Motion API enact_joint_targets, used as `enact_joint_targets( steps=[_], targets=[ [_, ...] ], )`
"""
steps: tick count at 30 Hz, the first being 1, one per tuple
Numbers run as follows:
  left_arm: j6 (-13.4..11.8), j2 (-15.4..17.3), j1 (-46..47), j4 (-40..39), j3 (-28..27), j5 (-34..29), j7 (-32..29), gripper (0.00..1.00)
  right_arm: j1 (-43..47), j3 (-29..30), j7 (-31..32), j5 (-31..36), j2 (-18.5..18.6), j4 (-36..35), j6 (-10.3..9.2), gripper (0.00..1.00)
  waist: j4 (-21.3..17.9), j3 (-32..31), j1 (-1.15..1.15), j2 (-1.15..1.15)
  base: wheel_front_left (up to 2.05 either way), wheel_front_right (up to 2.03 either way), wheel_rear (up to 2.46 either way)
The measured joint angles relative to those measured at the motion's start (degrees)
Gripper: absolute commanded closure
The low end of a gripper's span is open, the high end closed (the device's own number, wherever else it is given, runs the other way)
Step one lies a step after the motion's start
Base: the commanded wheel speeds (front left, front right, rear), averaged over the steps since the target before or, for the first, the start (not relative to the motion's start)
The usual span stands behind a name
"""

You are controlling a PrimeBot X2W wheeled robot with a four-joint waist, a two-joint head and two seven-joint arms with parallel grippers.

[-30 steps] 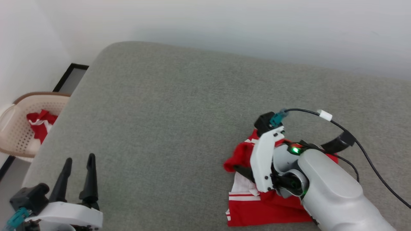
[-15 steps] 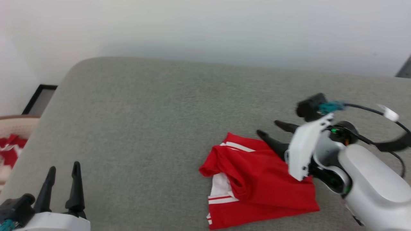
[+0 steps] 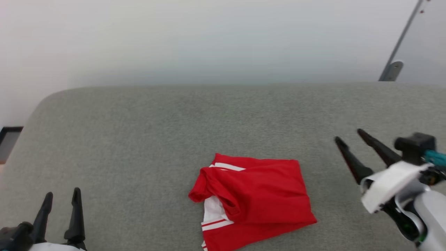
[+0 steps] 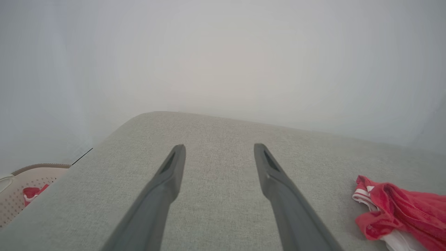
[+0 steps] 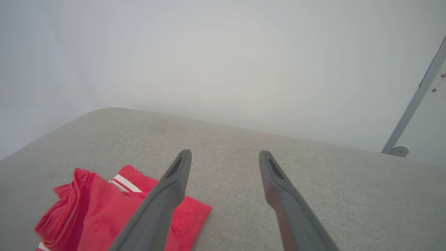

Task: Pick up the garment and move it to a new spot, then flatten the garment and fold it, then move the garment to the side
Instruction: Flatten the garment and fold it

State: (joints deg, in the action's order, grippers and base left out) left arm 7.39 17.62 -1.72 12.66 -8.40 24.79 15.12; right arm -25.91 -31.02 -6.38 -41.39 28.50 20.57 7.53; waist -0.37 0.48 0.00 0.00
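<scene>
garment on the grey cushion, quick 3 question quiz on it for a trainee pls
1. True or false: the right gripper is shut on the garment.
2. How does the garment lie? A) folded, on the grey cushion; B) hanging off the cushion's edge; C) draped over a forearm.
3. In the head view, which is nearer the garment: the left gripper or the right gripper?

Key: 1 false, its fingers stand open and apart from the cloth. 2 A. 3 right.
</scene>
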Motion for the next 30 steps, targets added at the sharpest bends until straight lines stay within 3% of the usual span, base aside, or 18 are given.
enact_joint_targets(
  steps=[9, 18, 30],
  targets=[
    [0.00, 0.69, -1.25, 0.10, -0.23, -0.02, 0.00, 0.00, 8.14, 7.32, -7.15, 2.67, 0.64, 1.03, 0.00, 0.00, -2.28, -1.88, 0.00, 0.00, 0.00, 0.00, 0.00],
    [0.00, 1.92, -1.89, 0.00, 0.86, 0.49, 0.00, 0.00, 14.82, 14.28, -8.38, 4.26, -1.54, -0.90, 0.00, 0.00, -2.52, -2.40, 0.00, 0.00, 0.00, 0.00, 0.00],
    [0.00, 4.47, -1.89, -0.11, 4.05, 2.89, 0.00, 0.00, 18.44, 17.29, -8.59, 6.53, -3.47, -3.15, 0.00, 0.00, -2.85, -2.03, 0.00, 0.00, 0.00, 0.00, 0.00]
  ],
)
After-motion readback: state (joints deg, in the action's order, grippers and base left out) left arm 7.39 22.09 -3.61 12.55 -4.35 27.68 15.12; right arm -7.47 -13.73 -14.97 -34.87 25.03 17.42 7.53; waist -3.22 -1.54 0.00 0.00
